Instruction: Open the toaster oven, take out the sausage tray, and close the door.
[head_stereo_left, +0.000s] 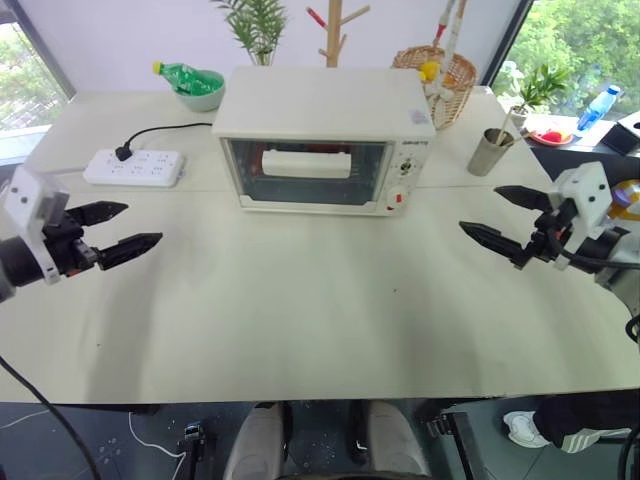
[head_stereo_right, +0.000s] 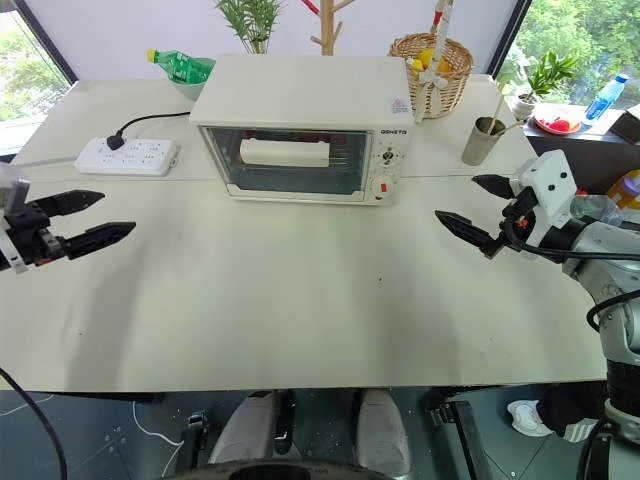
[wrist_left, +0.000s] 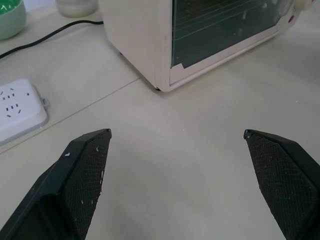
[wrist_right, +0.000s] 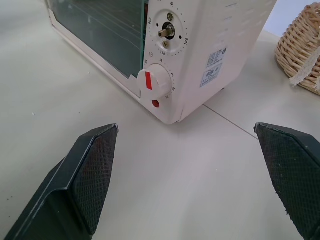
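A wide cream-coloured table (head_stereo_left: 300, 320) is carrying the oven and the things around it. The boxy cream-white toaster oven (head_stereo_left: 325, 105) is sitting toward the far middle of it, its front facing the robot. The door (head_stereo_left: 305, 172), a glass-windowed front panel in a cream frame, is standing shut, with its long cream-white bar handle (head_stereo_left: 308, 163) lying across the upper part of the glass. Whether the sausage tray is lying inside cannot be told through the glass. On the panel beside the door, a bare metal shaft is sitting above a round knob, the knob bearing a red mark, and a small red button (wrist_right: 156, 103) is sitting below them.

The left gripper (head_stereo_left: 130, 228) is hovering over the table's left side, its 2 black fingers (wrist_left: 82, 175) spread wide and grasping nothing, well apart from the oven. The right gripper (head_stereo_left: 505, 215) is hovering over the right side, likewise spread wide and empty, pointing inward toward the oven's knob end.

Behind the oven on the right, a woven wicker basket (head_stereo_left: 448, 80) is resting on the table. A white power strip (head_stereo_left: 134, 166) with a black cable plugged in is lying left of the oven. Farther back on the left, a pale green bowl (head_stereo_left: 200, 92) is holding a green plastic bottle (head_stereo_left: 182, 73). A grey metal cup (head_stereo_left: 490, 152) is standing right of the oven.
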